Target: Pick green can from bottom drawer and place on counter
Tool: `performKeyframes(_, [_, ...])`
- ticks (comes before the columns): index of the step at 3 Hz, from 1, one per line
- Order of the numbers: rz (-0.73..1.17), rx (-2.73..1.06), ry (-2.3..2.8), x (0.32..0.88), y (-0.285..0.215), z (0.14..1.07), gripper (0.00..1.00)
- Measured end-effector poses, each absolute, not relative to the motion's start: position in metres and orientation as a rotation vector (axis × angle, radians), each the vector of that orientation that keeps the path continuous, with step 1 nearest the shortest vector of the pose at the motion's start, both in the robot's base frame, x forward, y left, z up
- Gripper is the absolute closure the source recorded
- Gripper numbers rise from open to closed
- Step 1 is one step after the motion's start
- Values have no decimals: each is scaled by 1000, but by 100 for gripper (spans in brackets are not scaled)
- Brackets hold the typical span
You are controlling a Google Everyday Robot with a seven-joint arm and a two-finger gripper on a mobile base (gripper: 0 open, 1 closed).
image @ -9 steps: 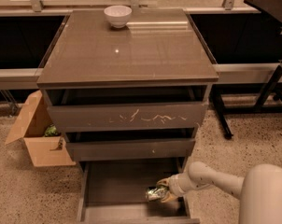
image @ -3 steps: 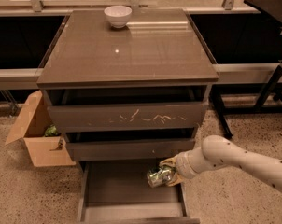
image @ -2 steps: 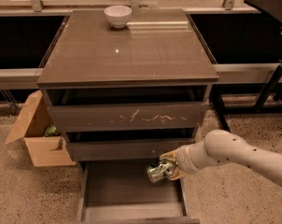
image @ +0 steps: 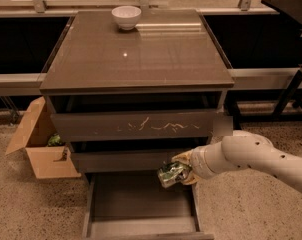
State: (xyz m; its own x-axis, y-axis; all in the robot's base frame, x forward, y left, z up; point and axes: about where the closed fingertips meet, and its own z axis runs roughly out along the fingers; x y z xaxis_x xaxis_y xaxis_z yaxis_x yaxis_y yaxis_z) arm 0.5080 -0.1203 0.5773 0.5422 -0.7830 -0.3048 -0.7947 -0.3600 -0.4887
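Observation:
The green can [image: 171, 174], shiny green and silver, lies on its side in my gripper [image: 180, 170], which is shut on it. The can hangs in the air above the right side of the pulled-out bottom drawer [image: 136, 206], in front of the middle drawer's front. My white arm [image: 251, 156] reaches in from the right. The counter [image: 136, 51] is the cabinet's glossy grey-brown top, well above the can.
A white bowl [image: 126, 17] stands at the back of the counter. The top drawer front [image: 141, 126] has pale scratches. An open cardboard box [image: 38, 144] sits on the floor to the left. A black table leg [image: 291, 91] stands at the right.
The gripper has lifted the green can up out of the bottom drawer and now holds it level with the middle drawer front. The arm has risen with it.

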Motion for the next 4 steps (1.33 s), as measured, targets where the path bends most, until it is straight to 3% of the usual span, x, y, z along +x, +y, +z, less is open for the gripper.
performKeyframes(4, [-484,-2216,941,521,-126,764,100])
